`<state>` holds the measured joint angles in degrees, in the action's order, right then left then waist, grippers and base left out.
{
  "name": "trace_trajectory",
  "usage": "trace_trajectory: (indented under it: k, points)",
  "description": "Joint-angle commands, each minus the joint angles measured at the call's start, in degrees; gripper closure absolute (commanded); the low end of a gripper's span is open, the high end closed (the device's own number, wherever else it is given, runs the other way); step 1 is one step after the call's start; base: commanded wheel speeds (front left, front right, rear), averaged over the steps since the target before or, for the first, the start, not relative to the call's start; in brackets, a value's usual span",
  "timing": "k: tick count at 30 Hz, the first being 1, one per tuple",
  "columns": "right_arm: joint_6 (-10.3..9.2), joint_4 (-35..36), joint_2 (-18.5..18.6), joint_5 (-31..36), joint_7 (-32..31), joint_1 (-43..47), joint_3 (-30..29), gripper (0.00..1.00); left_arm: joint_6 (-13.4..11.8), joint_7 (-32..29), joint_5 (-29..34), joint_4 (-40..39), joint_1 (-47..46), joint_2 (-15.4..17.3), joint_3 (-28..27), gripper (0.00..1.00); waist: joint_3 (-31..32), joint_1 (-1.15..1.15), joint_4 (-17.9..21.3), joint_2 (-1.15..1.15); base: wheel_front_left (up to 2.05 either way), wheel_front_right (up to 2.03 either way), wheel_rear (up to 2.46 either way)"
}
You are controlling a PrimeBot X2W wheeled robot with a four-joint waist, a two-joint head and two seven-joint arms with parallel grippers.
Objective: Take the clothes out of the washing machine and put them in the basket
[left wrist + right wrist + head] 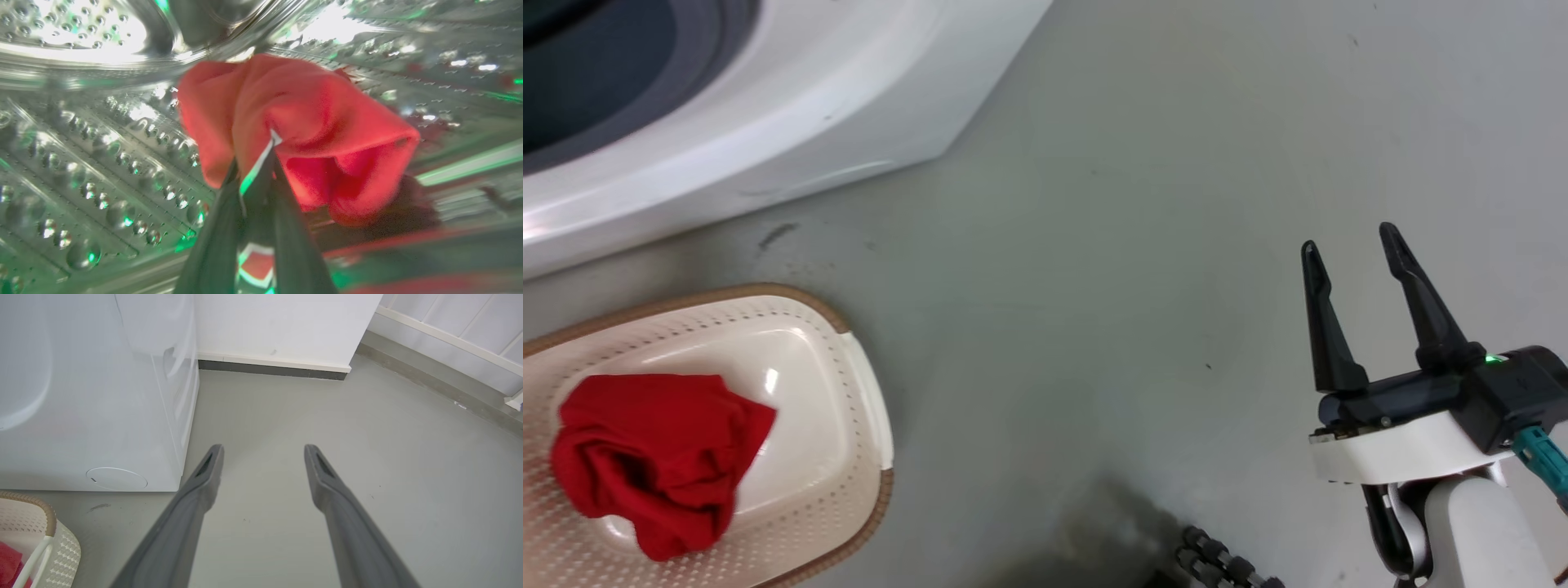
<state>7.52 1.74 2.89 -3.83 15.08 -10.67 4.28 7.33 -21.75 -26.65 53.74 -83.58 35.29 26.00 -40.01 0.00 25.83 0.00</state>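
Left gripper (258,163) clamped on a soft red fabric garment (318,118) inside the perforated steel drum (81,163) of the large white washing machine (768,122). Limp and light, it likely holds best at a bunched fold. Right gripper (1347,241), fingers apart, hangs over the floor (1135,245).

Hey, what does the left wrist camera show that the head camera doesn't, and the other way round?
Left wrist view: the inside of the steel drum, with the left gripper shut on a red garment. Head view: the basket on the floor holding another red garment, and the right gripper open. Shared: the washing machine, seen from inside in one and from its white front in the other, and red clothing.
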Motion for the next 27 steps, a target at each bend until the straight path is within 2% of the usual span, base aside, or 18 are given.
trace_trajectory:
  k: [1,10,16,22,27]
  points:
    - [-0.06,-0.08,-0.03,0.48,0.14,-0.72,-0.34,0.00,0.12,1.57,-0.20,-0.06,0.98,-0.52,0.04,1.00,2.69,0.00,-2.34,0.00,0.00,0.00,0.00]
    - [-0.06,-1.27,-0.01,5.14,0.14,1.63,-3.17,0.00,0.11,21.51,-3.31,1.37,12.48,-5.79,-0.90,1.00,12.90,0.00,-8.95,0.00,0.00,0.00,0.00]
    - [-0.06,-1.81,0.01,6.84,0.14,2.68,-4.23,0.00,0.06,32.02,-4.88,2.04,20.08,-9.13,-1.37,1.00,18.61,0.00,-12.36,0.00,0.00,0.00,0.00]
    - [-0.06,-2.62,0.00,8.04,0.14,4.51,-4.91,0.00,-0.72,36.63,-5.04,-0.40,27.75,-11.44,-1.89,1.00,23.70,0.00,-15.11,0.00,0.00,0.00,0.00]
    - [-0.06,-2.99,-0.01,8.69,0.14,5.93,-5.45,0.00,-2.41,37.04,-4.14,-8.72,34.53,-12.47,-4.51,1.00,27.17,0.00,-17.38,0.00,0.00,0.00,0.00]
